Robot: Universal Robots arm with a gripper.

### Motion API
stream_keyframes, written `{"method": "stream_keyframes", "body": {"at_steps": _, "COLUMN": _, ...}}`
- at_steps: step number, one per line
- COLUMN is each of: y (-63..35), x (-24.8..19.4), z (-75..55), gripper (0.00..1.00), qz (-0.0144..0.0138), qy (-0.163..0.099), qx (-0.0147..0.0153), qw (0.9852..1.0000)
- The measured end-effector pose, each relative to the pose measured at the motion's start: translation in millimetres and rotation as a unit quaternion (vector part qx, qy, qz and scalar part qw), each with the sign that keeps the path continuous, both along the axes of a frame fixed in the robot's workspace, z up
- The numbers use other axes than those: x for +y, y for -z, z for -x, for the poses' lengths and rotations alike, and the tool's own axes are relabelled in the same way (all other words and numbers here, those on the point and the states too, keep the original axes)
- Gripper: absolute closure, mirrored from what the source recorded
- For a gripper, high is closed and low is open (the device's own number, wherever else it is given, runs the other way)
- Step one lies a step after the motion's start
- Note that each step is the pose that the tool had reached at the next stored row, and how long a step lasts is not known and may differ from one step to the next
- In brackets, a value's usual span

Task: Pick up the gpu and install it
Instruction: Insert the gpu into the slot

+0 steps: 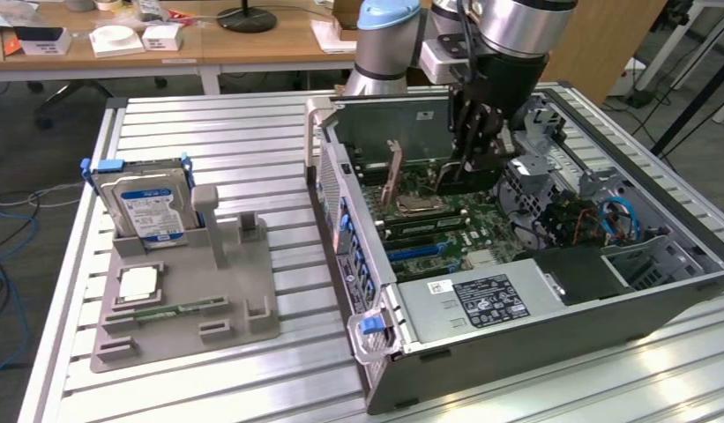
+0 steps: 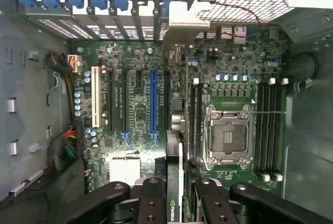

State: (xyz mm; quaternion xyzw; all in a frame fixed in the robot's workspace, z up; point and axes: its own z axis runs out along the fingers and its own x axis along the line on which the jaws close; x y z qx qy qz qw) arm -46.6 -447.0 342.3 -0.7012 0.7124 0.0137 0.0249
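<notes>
Exterior view's left: a gray holder tray point(image 1: 250, 308) sits on the slatted metal table point(image 1: 220, 132). A hard drive point(image 1: 150, 207) with a blue-white label stands upright in the tray's far slot. A square processor chip point(image 1: 138, 284) lies flat nearer the camera, with a narrow green memory stick point(image 1: 174, 310) just beside it.

Centre to right: an open PC case point(image 1: 550, 344) lies on its side with the motherboard point(image 1: 438, 233) exposed and the power supply point(image 1: 480, 300) at the near end.

The gripper point(image 1: 470, 172) reaches down inside the case, its fingers point(image 2: 151, 203) pinching the gpu point(image 1: 393, 172). In the wrist view the gpu point(image 2: 175, 172) is edge-on between the black fingers of the gripper point(image 2: 177, 203), logo visible, and it is well away from the case's rear slots. It stands between the blue expansion slot point(image 2: 153, 104) and the empty CPU socket point(image 2: 229, 138). It's probably over a slot, but I can't tell whether it is seated.
</notes>
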Motion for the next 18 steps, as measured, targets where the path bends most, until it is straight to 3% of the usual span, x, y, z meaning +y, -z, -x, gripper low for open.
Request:
{"method": "stream_keyframes", "body": {"at_steps": 8, "y": 3.1, "x": -9.1, "z": 0.0, "gripper": 0.74, "qz": 0.0, "qy": 0.015, "qx": -0.0019, "qw": 0.9999}}
{"method": "stream_keyframes", "body": {"at_steps": 18, "y": 3.4, "x": -11.0, "z": 0.0, "gripper": 0.74, "qz": 0.0002, "qy": 0.029, "qx": -0.0018, "qw": 0.9996}}
